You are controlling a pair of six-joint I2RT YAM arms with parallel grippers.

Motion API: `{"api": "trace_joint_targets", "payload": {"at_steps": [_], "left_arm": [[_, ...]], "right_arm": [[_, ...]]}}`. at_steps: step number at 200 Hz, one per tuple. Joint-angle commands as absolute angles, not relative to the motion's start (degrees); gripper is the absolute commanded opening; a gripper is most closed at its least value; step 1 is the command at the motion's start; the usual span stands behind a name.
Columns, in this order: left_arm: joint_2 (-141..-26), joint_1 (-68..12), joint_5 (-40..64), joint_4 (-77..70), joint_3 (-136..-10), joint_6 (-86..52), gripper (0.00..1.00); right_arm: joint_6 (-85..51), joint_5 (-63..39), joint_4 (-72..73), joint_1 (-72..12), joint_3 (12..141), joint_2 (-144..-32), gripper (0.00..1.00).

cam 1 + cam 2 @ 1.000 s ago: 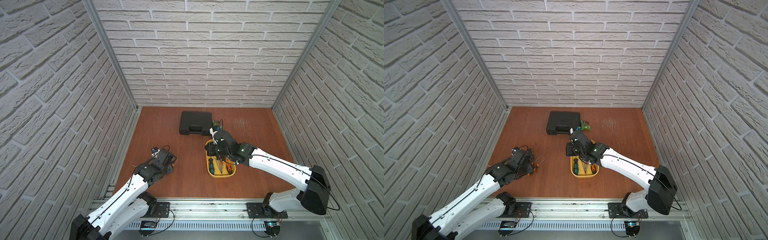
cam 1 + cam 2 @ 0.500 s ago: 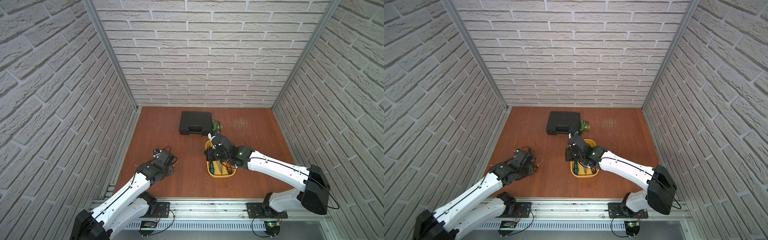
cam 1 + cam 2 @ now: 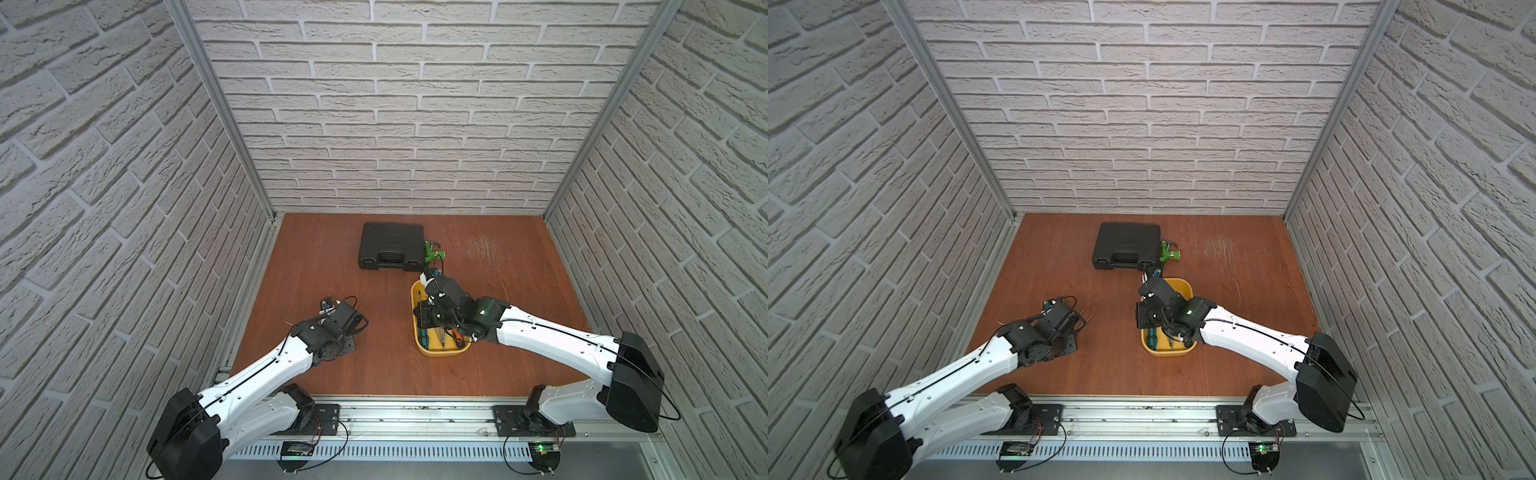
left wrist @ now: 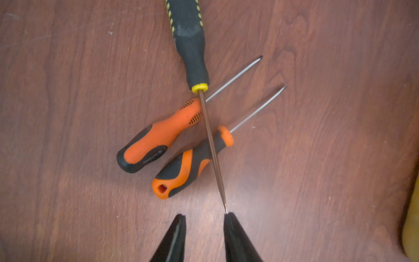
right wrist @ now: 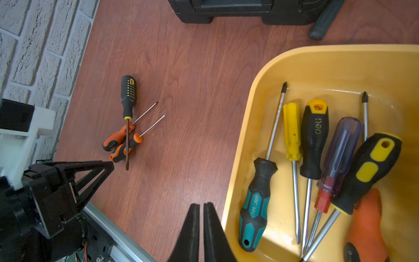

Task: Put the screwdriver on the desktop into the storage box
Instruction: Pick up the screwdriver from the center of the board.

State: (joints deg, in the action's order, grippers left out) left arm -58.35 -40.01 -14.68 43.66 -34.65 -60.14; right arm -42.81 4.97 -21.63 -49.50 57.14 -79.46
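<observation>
Change in both top views: right arm (image 3: 540, 336) has pulled toward the near end of the storage box (image 3: 440, 353); left arm (image 3: 257, 370) has shifted right, toward the box.

Left wrist: left gripper (image 4: 203, 215) jaws parted but narrowing, and empty. One tip sits at the blade end of the black-yellow screwdriver (image 4: 192, 45), which lies on the desktop (image 4: 68, 90) across two orange screwdrivers (image 4: 158, 138).

Right wrist: right gripper (image 5: 201, 204) clenched on nothing, just beside the box rim. Several screwdrivers already inside.

Drop-off looks done; the left pick is likely next.
</observation>
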Motion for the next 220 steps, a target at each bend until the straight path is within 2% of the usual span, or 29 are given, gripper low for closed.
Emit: {"api": "trace_joint_targets", "payload": {"at_steps": [1,17,54,80,104,128,166,220], "left_arm": [[-60.5,-41.4,-15.4,43.6,-37.4,-59.0,0.33],[-60.7,-41.9,-16.2,44.5,-37.4,-59.3,0.32],[-57.8,-41.6,-18.1,45.4,-35.8,-58.8,0.47],[-57.6,-41.5,-18.5,45.2,-35.9,-58.0,0.49],[-58.6,-40.9,-17.0,44.2,-36.9,-56.7,0.47],[-60.7,-40.6,-15.4,42.3,-36.9,-57.0,0.39],[-65.5,-40.3,-14.4,38.6,-37.0,-57.6,0.38],[-71.0,-38.2,-15.6,36.4,-37.7,-58.0,0.31]], "right_arm": [[-42.9,6.4,-19.9,-49.1,58.5,-79.4,0.12],[-42.8,5.0,-20.5,-49.1,60.2,-80.9,0.12],[-42.9,3.3,-20.0,-49.2,59.1,-81.4,0.11],[-42.7,3.2,-21.2,-49.3,58.6,-79.9,0.11],[-43.3,3.7,-21.5,-49.6,57.1,-77.4,0.12],[-44.2,4.6,-21.6,-49.7,55.0,-75.2,0.12],[-44.7,4.7,-21.9,-49.7,54.6,-74.6,0.12],[-44.2,5.2,-22.7,-49.8,55.1,-75.4,0.11]]}}
